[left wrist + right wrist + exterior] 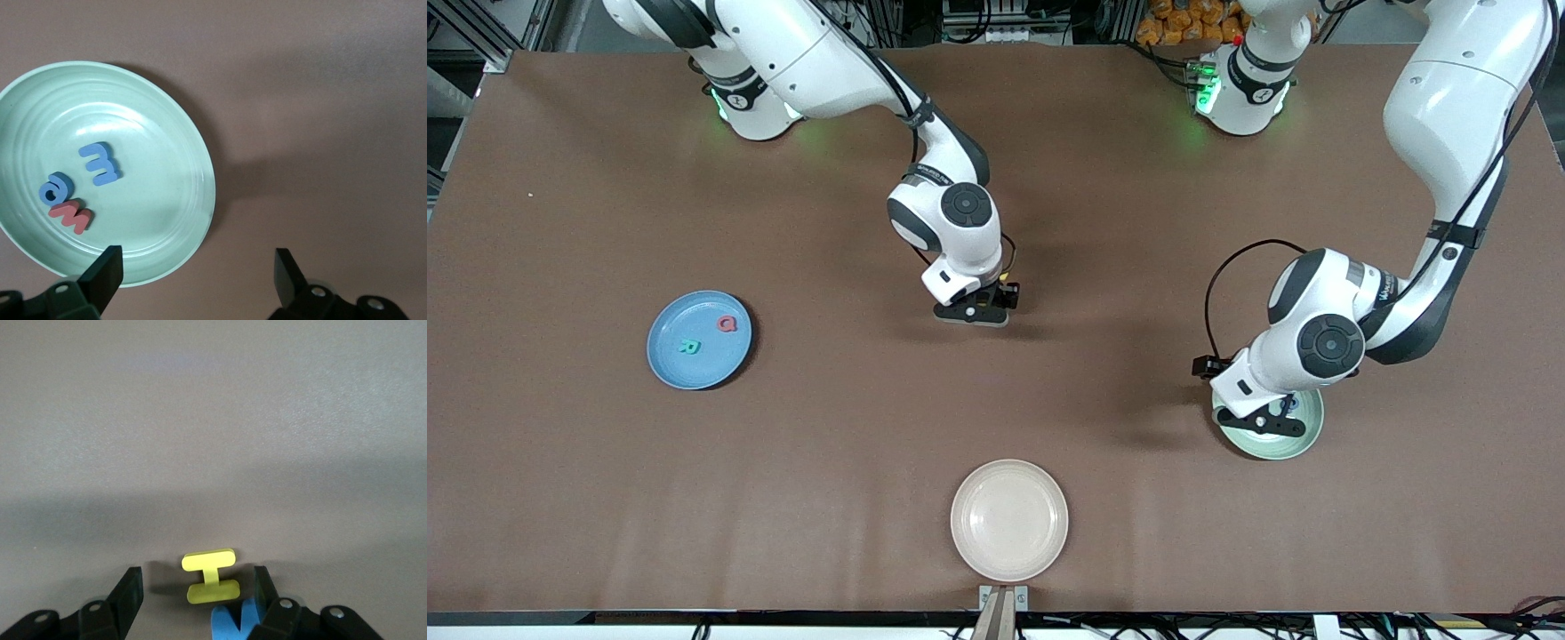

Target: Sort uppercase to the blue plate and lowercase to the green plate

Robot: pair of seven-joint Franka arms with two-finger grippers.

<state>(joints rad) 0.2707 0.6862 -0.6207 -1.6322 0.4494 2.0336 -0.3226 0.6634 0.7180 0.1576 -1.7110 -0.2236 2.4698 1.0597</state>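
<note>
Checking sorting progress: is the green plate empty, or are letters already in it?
Not empty. The left wrist view shows three foam letters lying flat in the green plate: a blue m, a blue rounded letter and a red w or W.

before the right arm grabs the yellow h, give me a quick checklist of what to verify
1. Right gripper open: ok, jaws spread.
2. Yellow H between its fingers: ok, lying flat on the table, fingers either side.
3. Nothing else in the grasp: not ok, a blue letter lies right beside the H by one finger.
4. Blue plate has room: ok, only the red Q and teal R in it.
5. Left gripper out of the way: ok, open over the green plate.
6. Green plate holds only lowercase: cannot tell, the blue E-like shape is an m, but the case of the red letter is ambiguous.
</note>
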